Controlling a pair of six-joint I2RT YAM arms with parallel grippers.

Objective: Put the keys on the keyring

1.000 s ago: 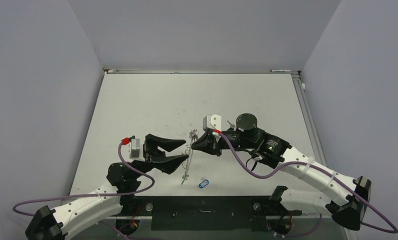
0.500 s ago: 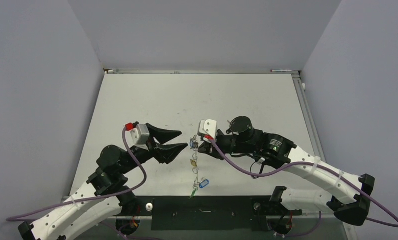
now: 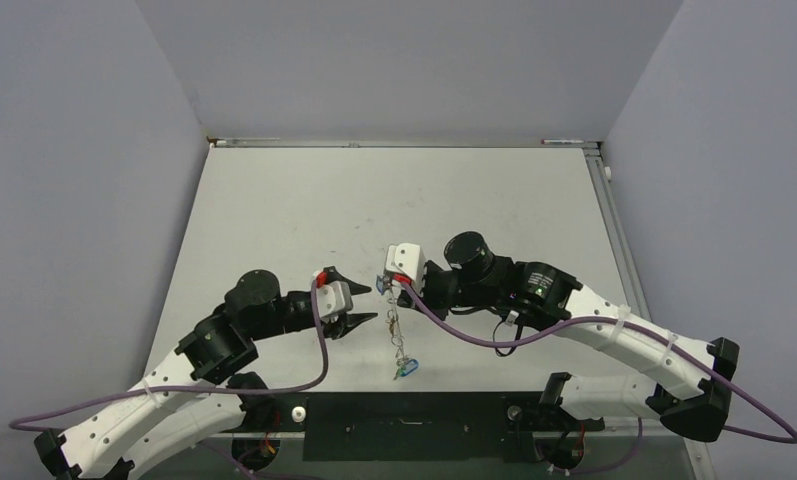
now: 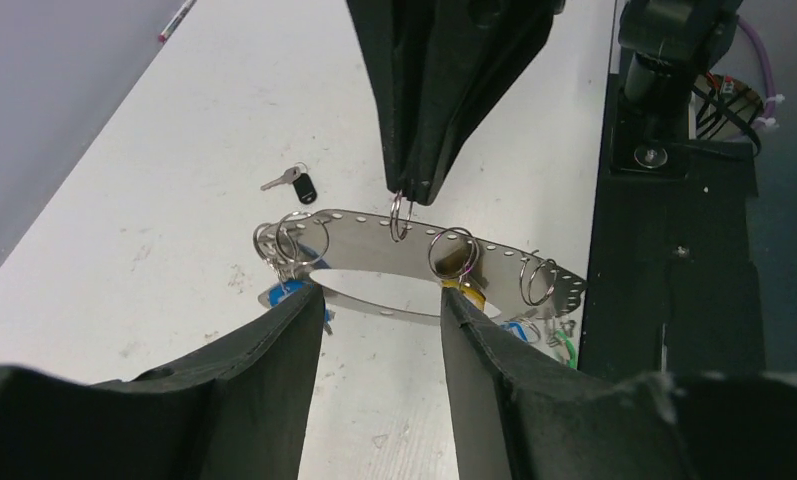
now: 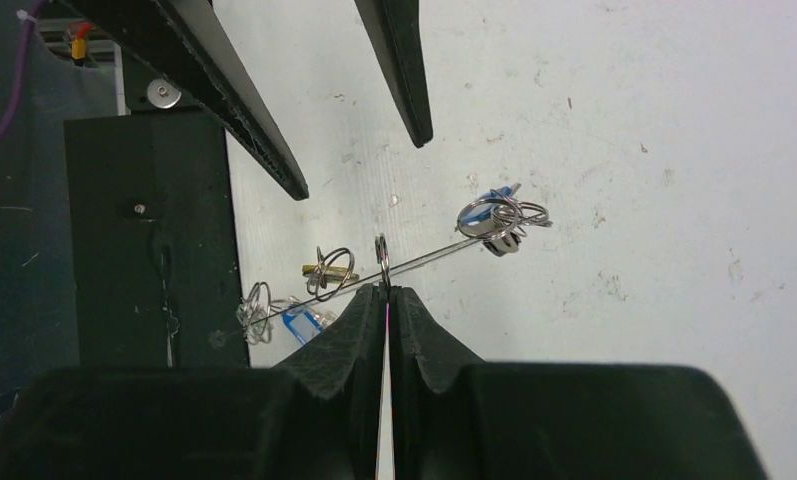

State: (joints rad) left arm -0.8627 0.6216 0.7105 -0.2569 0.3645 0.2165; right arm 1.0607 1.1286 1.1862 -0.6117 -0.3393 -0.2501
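The keyring, a thin flat metal hoop with small holes, hangs in the air above the table. Several small split rings sit on it, carrying keys with blue, yellow and green tags. My right gripper is shut on one small split ring at the hoop's top. In the top view the keyring dangles below the right gripper. My left gripper is open, its fingertips on either side of the hoop's near edge. One black-headed key lies loose on the table.
A black base plate runs along the table's near edge, right under the hanging keys. Grey walls close in the left, right and far sides. A pen lies at the table's far edge.
The right gripper has turned the keyring a little, so it now hangs straight down. The left gripper has come down and turned, close to the hoop, and its jaws have narrowed a little.
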